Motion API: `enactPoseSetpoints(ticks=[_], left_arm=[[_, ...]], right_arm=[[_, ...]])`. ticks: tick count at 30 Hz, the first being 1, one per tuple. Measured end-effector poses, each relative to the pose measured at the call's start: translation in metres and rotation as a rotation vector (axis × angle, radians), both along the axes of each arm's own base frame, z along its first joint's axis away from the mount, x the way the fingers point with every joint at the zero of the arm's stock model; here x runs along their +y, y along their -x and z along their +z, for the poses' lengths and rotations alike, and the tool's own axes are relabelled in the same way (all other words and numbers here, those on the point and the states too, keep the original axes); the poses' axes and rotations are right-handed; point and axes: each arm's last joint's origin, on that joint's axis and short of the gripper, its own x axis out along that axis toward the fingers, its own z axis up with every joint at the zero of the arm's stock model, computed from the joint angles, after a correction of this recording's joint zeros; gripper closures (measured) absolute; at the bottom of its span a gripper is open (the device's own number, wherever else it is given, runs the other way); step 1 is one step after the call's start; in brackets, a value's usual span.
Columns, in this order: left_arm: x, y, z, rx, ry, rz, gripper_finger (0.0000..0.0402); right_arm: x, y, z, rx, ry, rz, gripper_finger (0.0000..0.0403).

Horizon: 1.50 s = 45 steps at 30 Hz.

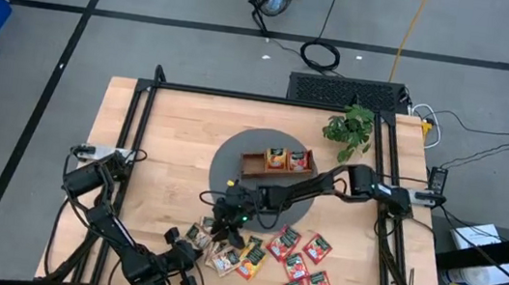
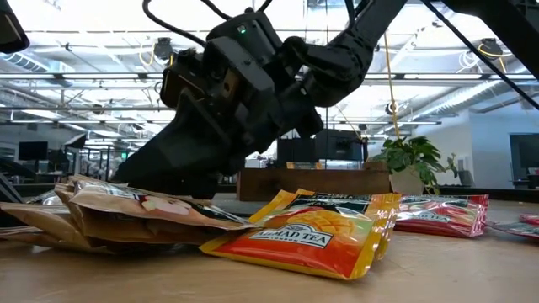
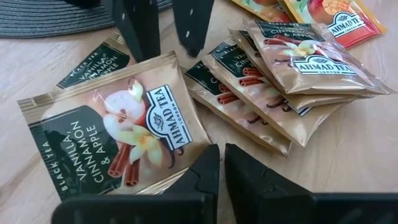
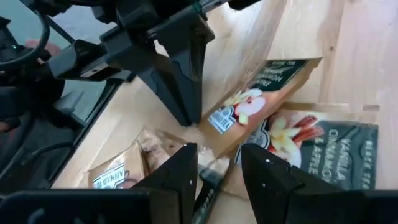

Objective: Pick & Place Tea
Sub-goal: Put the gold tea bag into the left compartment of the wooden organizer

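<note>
The right gripper (image 4: 217, 168) is hovering half-open over the cream sachets (image 1: 221, 252) — holding nothing. The left gripper (image 3: 217, 163) — fingers nearly together, empty — is sitting just beside the same pile.

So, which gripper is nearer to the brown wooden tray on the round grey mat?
Right. The right gripper hovers just off the mat below the tray; the left gripper sits farther away, by the sachets.

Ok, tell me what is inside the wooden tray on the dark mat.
The wooden tray holds one orange-yellow sachet and one red sachet, side by side. The compartment toward the left arm's side shows only bare wood. Whether anything lies under those two is hidden.
</note>
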Motion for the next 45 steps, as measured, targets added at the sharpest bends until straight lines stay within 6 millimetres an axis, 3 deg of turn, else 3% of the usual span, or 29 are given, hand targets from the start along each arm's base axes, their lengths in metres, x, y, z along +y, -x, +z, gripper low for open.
enactPoseSetpoints(ticks=[20, 26, 32, 45], left_arm=[[0.004, -0.004, 0.0, 0.006, -0.016, 0.002, 0.0367], [0.007, -0.008, 0.0, -0.009, -0.047, 0.004, 0.0367], [0.011, -0.012, 0.0, -0.002, -0.048, 0.008, 0.0367], [0.006, -0.012, 0.004, -0.02, -0.088, -0.048, 0.0366]], right_arm=[[0.004, -0.001, -0.003, -0.004, -0.004, -0.048, 0.0291], [0.006, -0.001, -0.004, -0.019, 0.025, -0.024, 0.0326], [0.007, -0.002, -0.004, -0.079, 0.071, -0.022, 0.0393], [0.006, -0.002, -0.004, -0.124, 0.126, 0.011, 0.0401]])
